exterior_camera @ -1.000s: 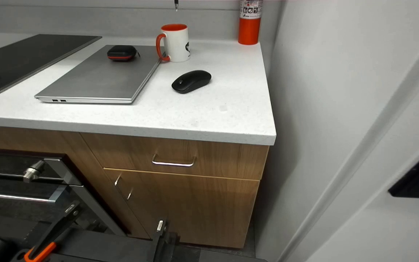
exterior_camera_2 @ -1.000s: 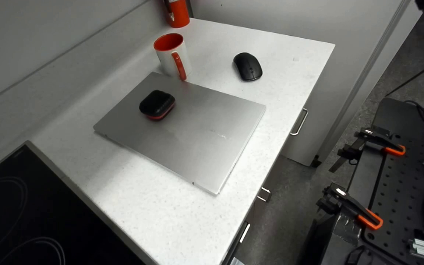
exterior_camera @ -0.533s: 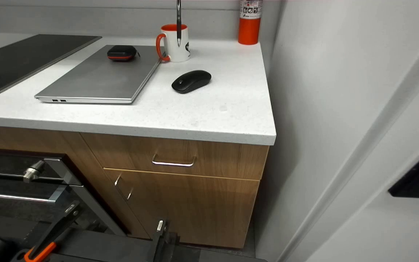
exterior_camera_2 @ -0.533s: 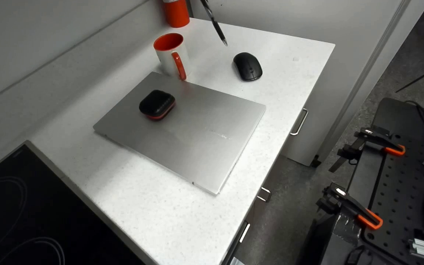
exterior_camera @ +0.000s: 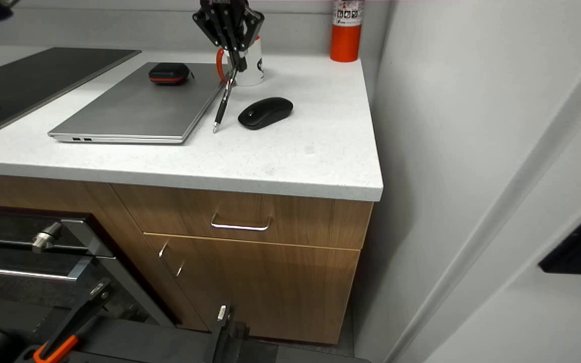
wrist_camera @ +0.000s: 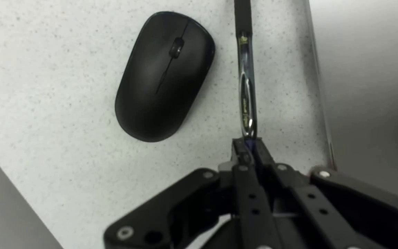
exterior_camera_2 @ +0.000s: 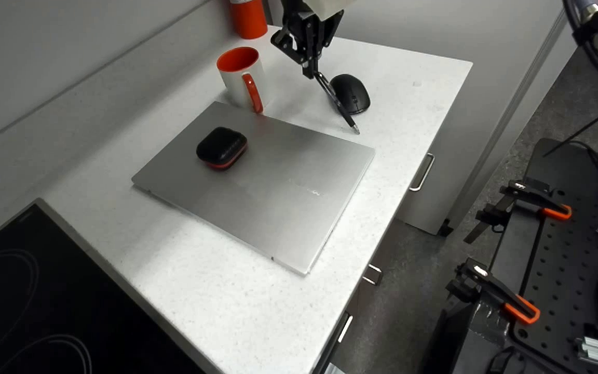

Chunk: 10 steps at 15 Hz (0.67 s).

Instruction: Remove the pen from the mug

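Wrist view: at the bottom edge, a black two-fingered tool [wrist_camera: 249,143] has its jaws drawn together on the back end of a slim dark pen [wrist_camera: 246,76], with no gap beyond the pen's own thickness. The pen runs up past the top edge, over a strip of speckled white tabletop [wrist_camera: 64,76] between a black computer mouse [wrist_camera: 166,76] and a grey laptop [wrist_camera: 368,76]; its writing tip lies outside this view.

In an exterior view, the white mug [exterior_camera_2: 242,85], red inside and red-handled, stands upright beside the laptop's corner. The pen is out of it and apart, slanting down from the tool so that its tip appears between the laptop's edge and the computer mouse (whether that tip touches the tabletop cannot be told). A small black case [exterior_camera_2: 221,147] sits on the laptop, and a red canister [exterior_camera: 345,43] stands at the back in both exterior views.

By judgement, the removal itself is done and the setting-down is in hand. The next move seems to call for lowering and tilting the tool until the pen lies along that strip, then parting the jaws slowly, since a round barrel could roll, and lifting away.
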{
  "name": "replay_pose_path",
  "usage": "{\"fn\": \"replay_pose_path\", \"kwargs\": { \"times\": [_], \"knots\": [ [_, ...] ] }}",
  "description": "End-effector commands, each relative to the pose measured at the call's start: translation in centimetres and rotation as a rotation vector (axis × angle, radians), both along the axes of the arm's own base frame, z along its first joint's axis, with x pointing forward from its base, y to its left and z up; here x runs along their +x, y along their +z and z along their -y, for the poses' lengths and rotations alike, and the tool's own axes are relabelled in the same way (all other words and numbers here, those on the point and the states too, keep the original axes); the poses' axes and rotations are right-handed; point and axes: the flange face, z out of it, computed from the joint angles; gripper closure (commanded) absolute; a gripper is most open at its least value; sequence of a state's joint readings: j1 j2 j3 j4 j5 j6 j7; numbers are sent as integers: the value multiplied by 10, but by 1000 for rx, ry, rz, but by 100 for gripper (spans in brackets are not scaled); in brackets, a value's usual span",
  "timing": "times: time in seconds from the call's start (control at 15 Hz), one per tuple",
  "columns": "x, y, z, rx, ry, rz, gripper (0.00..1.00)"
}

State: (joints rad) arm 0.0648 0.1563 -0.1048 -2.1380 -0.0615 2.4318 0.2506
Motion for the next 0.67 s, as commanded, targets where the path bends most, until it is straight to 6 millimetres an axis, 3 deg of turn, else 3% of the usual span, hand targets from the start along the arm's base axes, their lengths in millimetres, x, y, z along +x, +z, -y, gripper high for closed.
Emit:
{"fn": "replay_pose_path", "kwargs": {
  "times": [0.0,0.13,0.2,0.33,0.6],
  "knots": [
    [20,-10,19,30,-84,-15,99],
    [30,-16,30,-13,-130,21,99],
    [33,-16,32,-11,-139,26,69],
    [38,-15,32,-2,-152,37,63],
    [46,-9,32,-8,-171,61,32]
  ]
}}
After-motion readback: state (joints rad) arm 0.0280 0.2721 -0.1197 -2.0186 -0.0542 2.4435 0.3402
